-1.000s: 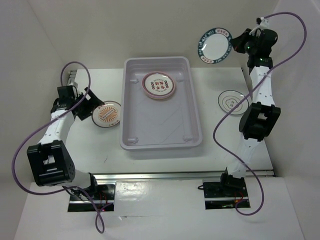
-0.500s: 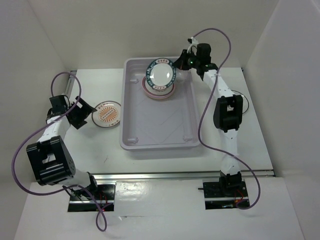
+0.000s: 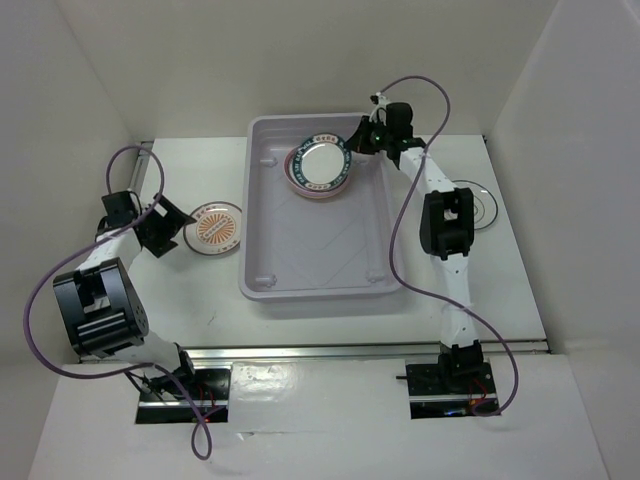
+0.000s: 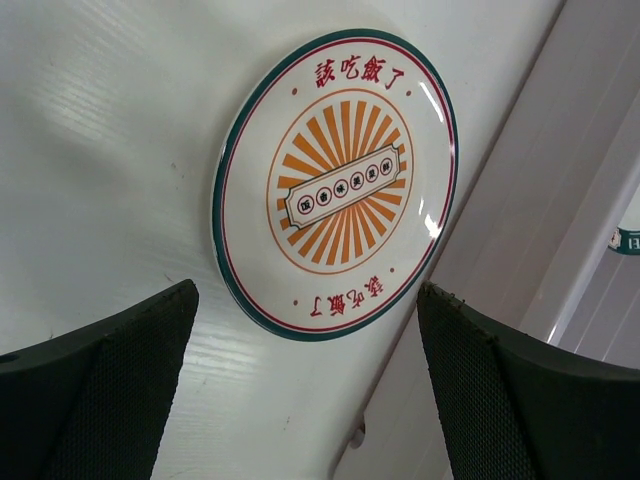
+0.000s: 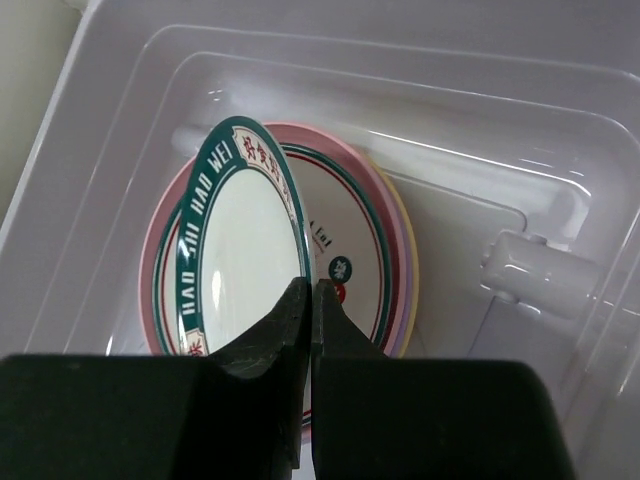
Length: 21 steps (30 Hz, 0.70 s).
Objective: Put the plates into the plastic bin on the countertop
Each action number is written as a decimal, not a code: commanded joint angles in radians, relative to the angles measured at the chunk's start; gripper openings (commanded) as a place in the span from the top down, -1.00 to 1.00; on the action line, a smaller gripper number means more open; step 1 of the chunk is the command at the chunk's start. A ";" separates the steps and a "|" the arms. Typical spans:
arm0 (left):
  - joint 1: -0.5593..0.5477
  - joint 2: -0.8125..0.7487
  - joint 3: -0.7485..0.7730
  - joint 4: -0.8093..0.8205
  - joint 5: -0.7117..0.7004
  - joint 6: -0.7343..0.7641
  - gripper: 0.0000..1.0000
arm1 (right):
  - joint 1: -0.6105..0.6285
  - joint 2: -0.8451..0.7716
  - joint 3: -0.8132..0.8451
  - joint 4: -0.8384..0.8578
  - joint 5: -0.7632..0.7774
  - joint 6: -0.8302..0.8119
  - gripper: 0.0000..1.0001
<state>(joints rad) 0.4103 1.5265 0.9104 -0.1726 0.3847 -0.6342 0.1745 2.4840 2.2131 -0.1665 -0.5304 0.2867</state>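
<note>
The right tool is clamped on the green-rimmed plate, tilted over the stack at 12 o'clock in the bin. The left tool, jaws apart, faces the sunburst plate on the table at the bin's 9 o'clock; the line-drawing plate lies at 3 o'clock. Two plates left outside.

My cell: plain off-white back wall along the far edge. Matching left panel and right panel close off both sides, and the right one is lit brighter. White countertop with soft, faint shadows, so the light is diffuse. My left wrist cam shows a streaky sheen on it. Grey metal fitting at the far-left corner. Aluminium rail along the near edge, catching glare. White board below that.
</note>
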 commanded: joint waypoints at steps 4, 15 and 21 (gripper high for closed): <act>-0.013 0.047 0.042 0.047 -0.006 -0.007 -0.88 | 0.028 0.039 0.096 0.006 0.013 -0.004 0.48; -0.053 0.168 0.117 0.001 -0.012 0.005 -0.80 | 0.049 -0.140 0.125 -0.128 0.024 -0.129 -0.99; -0.073 0.248 0.127 0.001 -0.012 -0.004 -0.71 | 0.049 -0.327 0.080 -0.160 0.093 -0.169 -0.99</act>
<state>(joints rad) 0.3504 1.7374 1.0111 -0.1703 0.3557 -0.6357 0.2283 2.3417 2.2810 -0.3374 -0.4679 0.1608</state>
